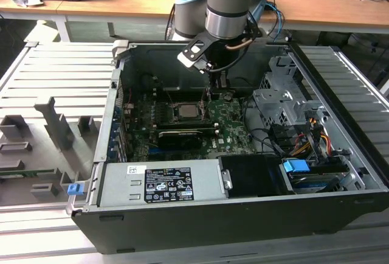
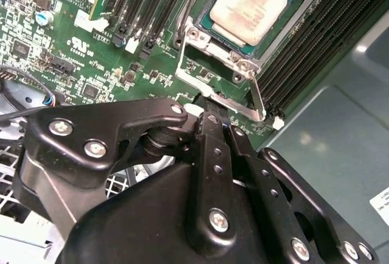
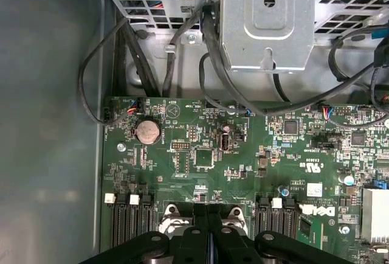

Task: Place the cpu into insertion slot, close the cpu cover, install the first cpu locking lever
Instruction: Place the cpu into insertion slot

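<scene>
1. The open black metal computer case (image 1: 255, 221) takes up the middle of the exterior view. The grey-and-blue robot arm (image 1: 228, 2) reaches into it from the upper centre.
2. The green motherboard (image 1: 234, 125) lies flat inside. A silver drive cage (image 1: 279, 103) stands toward the exterior view's right, and a long black expansion card (image 1: 179, 137) lies just below the socket in frame.
3. Your black linkage gripper (image 1: 209, 93) hangs at frame centre. In the second wrist view its (image 2: 214, 113) jaws are pressed together, with nothing visible between them.
4. The square grey-metal cpu cover (image 2: 216, 46) appears to stand open beside the chip, flanked by black memory slots (image 2: 310, 45).
5. The small square silver-tan cpu (image 2: 252, 5) sits in its socket just beyond the fingertips. In the exterior view it is left of and slightly below the gripper (image 1: 187, 111).
6. The bright metal of the open cover runs along the socket edge nearest the jaws. You cannot tell whether the tips touch it.
</scene>
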`<state>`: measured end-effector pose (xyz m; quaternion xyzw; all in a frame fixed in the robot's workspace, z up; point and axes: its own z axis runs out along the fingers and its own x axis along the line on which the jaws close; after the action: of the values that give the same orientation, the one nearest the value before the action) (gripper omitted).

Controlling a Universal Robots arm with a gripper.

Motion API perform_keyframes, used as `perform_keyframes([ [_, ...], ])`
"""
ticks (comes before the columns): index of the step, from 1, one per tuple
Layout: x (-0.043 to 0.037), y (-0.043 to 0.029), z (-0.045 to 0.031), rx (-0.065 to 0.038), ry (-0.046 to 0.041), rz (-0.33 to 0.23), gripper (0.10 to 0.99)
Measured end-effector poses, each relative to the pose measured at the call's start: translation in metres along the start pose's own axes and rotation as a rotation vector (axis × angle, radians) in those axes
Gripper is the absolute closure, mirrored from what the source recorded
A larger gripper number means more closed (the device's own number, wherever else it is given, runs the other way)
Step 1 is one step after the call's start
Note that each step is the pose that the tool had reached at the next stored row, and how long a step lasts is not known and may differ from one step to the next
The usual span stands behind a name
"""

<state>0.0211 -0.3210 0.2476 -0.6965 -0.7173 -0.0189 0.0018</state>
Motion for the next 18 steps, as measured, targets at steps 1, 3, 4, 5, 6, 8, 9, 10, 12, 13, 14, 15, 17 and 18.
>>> perform_keyframes([
  [1,0.0001,-0.0015,0.0000,0.000,0.0001,0.000,0.980],
  [3,0.0001,-0.0034,-0.0001,0.000,0.0000,0.000,0.980],
  [4,0.0001,-0.0046,-0.0001,0.000,0.0000,0.000,0.980],
  [5,0.0002,-0.0053,-0.0001,0.000,0.0000,0.000,0.980],
  [6,0.0002,-0.0061,-0.0001,0.000,0.0000,0.000,0.980],
  [8,0.0002,-0.0076,-0.0002,0.000,0.0001,0.000,0.980],
  [9,0.0002,-0.0084,-0.0002,0.000,0.0000,0.000,0.980],
  [10,0.0003,-0.0091,-0.0002,0.000,0.0000,0.000,0.980],
  [12,0.0003,-0.0114,-0.0003,0.000,0.0000,0.000,0.980],
  [13,0.0004,-0.0124,-0.0003,0.000,0.0001,0.000,0.980],
  [14,0.0004,-0.0132,-0.0003,0.000,0.0000,0.000,0.980],
  [15,0.0004,-0.0137,-0.0003,0.000,0.0000,0.000,0.980],
  [17,0.0004,-0.0150,-0.0003,0.000,0.0000,0.000,0.980],
  [18,0.0005,-0.0155,-0.0003,0.000,0.0000,0.000,0.980],
])
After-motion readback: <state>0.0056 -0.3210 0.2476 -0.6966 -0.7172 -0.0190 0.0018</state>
